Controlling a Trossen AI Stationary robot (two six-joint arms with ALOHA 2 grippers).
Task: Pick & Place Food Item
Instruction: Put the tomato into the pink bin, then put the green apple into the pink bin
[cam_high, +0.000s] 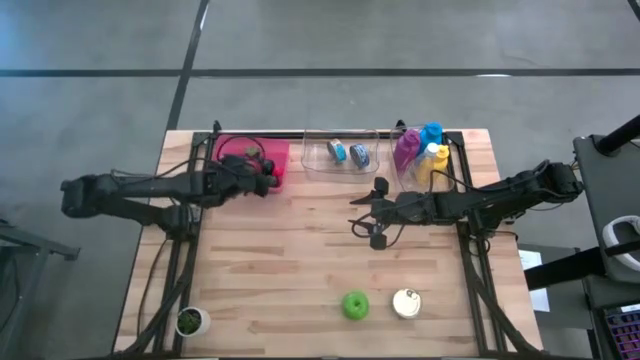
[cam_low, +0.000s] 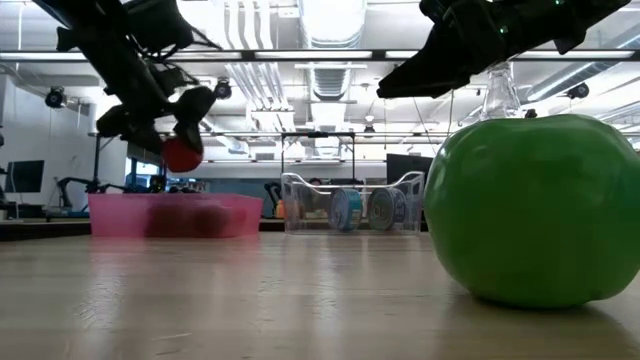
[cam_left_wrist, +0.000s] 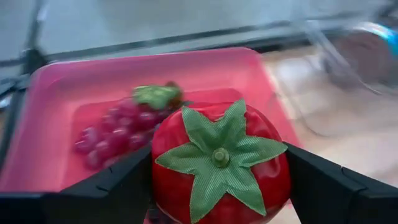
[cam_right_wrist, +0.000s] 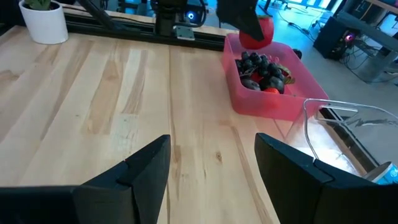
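Note:
My left gripper (cam_high: 268, 180) is shut on a red toy tomato (cam_left_wrist: 221, 168) with a green cloth calyx. It hovers over the near right part of the pink bin (cam_high: 282, 152). A bunch of purple grapes (cam_left_wrist: 112, 134) lies on the bin's floor. The tomato (cam_low: 182, 154) shows above the bin's rim in the low view. My right gripper (cam_high: 376, 214) is open above the table's middle, touching nothing. A green apple (cam_high: 355, 305) rests on the table near the near edge. My left gripper pinches the tomato between its two fingers, one on each side of the body (cam_left_wrist: 163, 177), with the calyx (cam_left_wrist: 219, 155) facing back toward the wrist. The fingers come slanting down from the table's left. The tomato is lifted clear above the pink bin.
A clear bin (cam_high: 318, 165) with two small cans stands at the far edge, and beside it another clear bin with coloured bottles (cam_high: 425, 150). A tin can (cam_high: 406, 302) sits right of the apple. A small potted plant (cam_high: 191, 321) stands at the near left corner.

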